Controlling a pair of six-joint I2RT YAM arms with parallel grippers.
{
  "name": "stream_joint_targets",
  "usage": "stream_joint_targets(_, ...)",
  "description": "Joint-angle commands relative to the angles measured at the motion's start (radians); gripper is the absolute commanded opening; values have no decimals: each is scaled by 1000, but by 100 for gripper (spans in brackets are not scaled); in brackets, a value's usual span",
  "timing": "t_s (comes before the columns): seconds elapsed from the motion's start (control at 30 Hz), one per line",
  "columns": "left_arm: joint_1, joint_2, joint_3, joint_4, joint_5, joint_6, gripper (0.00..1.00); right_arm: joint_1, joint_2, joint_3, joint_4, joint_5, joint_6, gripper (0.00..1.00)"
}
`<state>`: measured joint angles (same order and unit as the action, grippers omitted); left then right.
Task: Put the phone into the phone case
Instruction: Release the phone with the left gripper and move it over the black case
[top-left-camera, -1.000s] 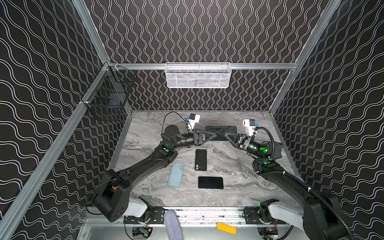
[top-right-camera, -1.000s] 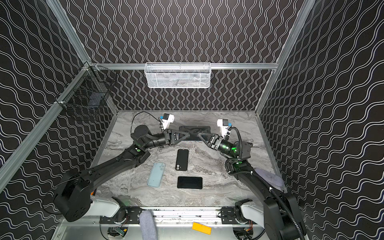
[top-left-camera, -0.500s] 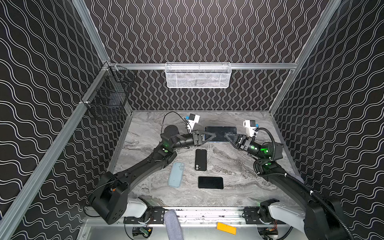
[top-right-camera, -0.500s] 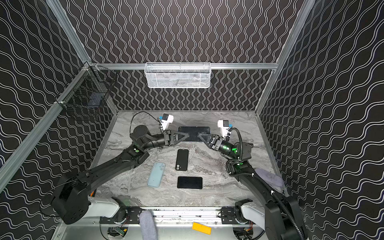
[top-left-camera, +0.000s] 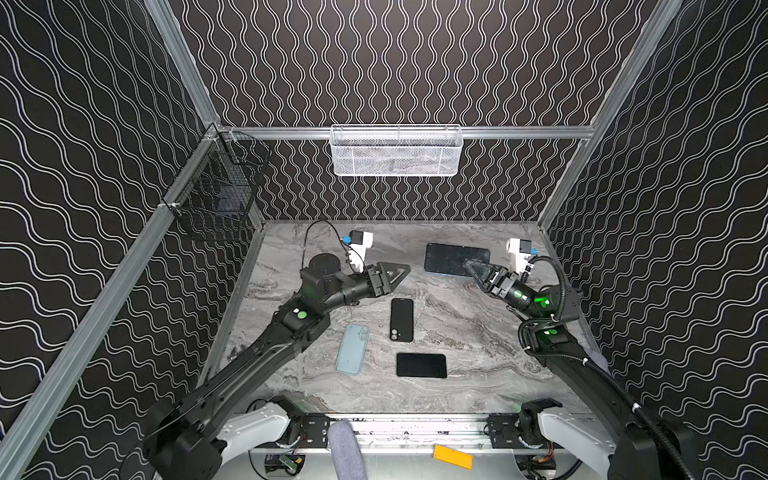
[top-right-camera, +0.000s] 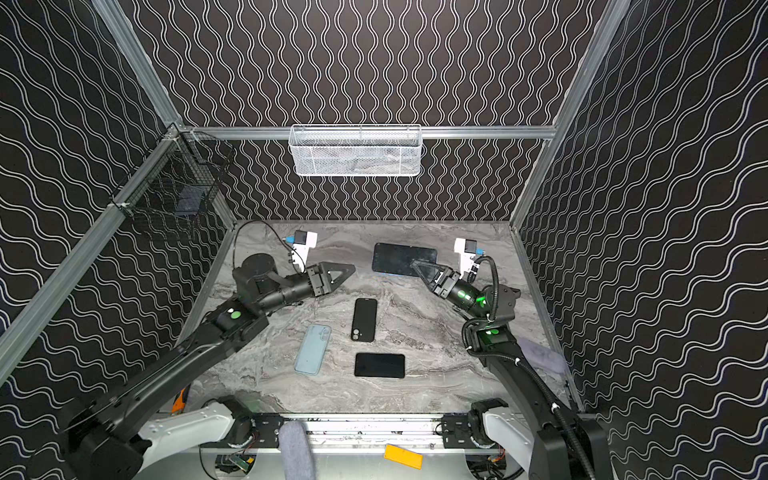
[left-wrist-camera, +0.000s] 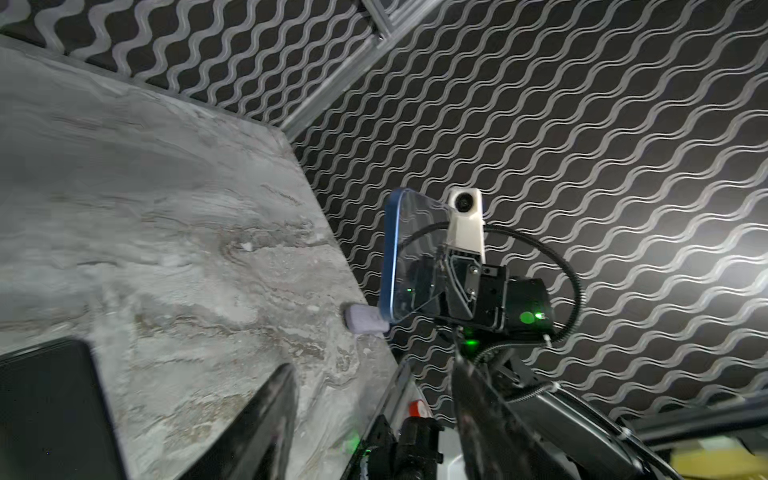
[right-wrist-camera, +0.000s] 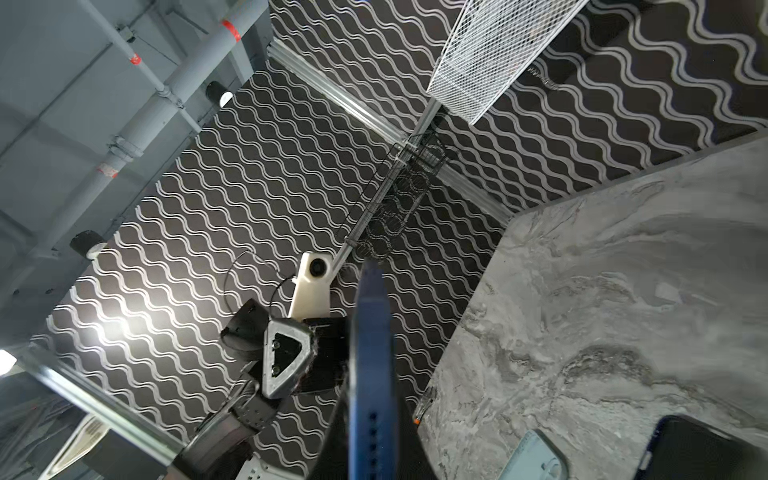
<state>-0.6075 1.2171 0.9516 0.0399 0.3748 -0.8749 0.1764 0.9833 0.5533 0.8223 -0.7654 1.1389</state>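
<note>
A blue-edged phone with a dark screen hangs above the back of the table, level, in both top views. My right gripper is shut on its right end. The right wrist view shows the phone's blue edge pinched between the jaws. My left gripper stands open to the left of the phone, apart from it, with nothing between its fingers. The left wrist view shows the phone held up by the other arm. A light blue phone case lies front left on the table.
A black case or phone with a camera cutout and a black phone lie mid-table. A white mesh basket hangs on the back wall, a black wire basket on the left wall. A lavender cloth lies at the right edge.
My left gripper has opened, let go of the phone's left end and drawn back to the left. The right gripper keeps hold of the phone and has shifted it slightly right.
</note>
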Motion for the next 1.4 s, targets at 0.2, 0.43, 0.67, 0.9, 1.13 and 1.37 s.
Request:
stream_joint_targets(0.2, -124, 70, 41, -598, -446, 116, 40, -8, -149, 44, -474, 188, -363, 0)
stream_joint_targets(0.43, -231, 274, -24, -526, -489, 29, 34, -29, -202, 48, -685, 302, -430, 0)
stream_joint_targets(0.67, -238, 538, 63, -468, -455, 58, 37, -41, -283, 5, -759, 315, -455, 0)
stream_joint_targets(0.9, -237, 715, 212, -527, -536, 110, 36, -45, -324, -11, -782, 310, -458, 0)
stream_joint_targets(1.13, -200, 825, 308, -574, -562, 138, 35, -48, -341, -15, -776, 299, -452, 0)
stream_joint_targets(1.37, -181, 844, 318, -579, -589, 144, 33, -49, -345, -16, -779, 296, -455, 0)
